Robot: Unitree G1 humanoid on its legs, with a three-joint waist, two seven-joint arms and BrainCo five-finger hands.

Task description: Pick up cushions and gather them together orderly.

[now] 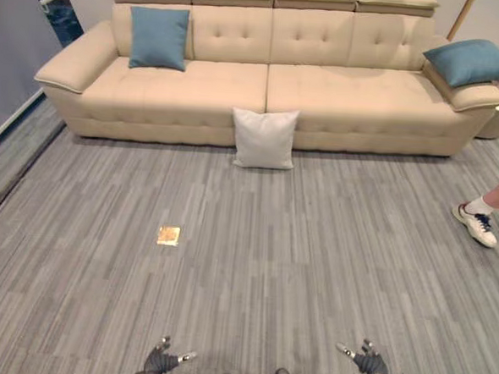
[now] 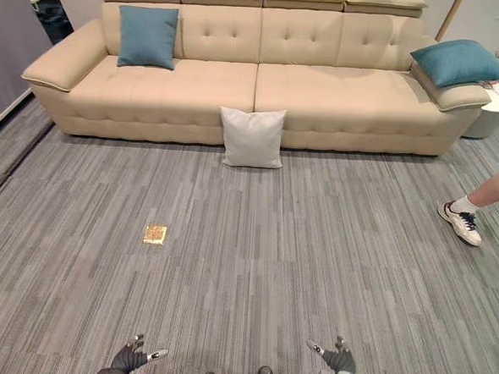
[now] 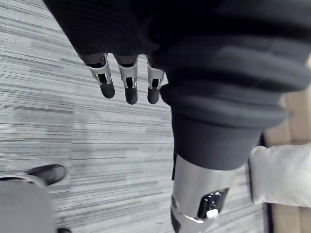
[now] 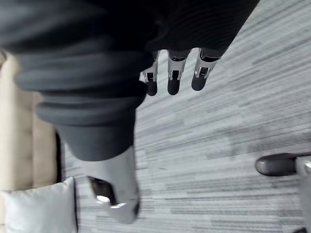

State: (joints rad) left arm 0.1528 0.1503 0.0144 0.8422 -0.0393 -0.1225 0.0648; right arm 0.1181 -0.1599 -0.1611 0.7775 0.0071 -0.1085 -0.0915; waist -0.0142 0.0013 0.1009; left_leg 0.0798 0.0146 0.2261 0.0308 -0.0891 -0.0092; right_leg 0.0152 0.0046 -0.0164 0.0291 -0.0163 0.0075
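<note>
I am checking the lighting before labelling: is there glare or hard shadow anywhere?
Left eye view: soft, even light; the white cushion casts a faint shadow on the carpet; the gold floor plate glints slightly. Right wrist view: a small glint on the right hand.

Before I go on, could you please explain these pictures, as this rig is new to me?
A humanoid robot took these: two pictures from its head, looking down at the floor; two from its wrists, along each hand. Its left hand and right hand are open, holding nothing. On the beige sofa, the left blue cushion leans on the backrest, the right blue cushion lies on the armrest; a pale cushion stands on the floor against its front. A person's shoe shows at right.
</note>
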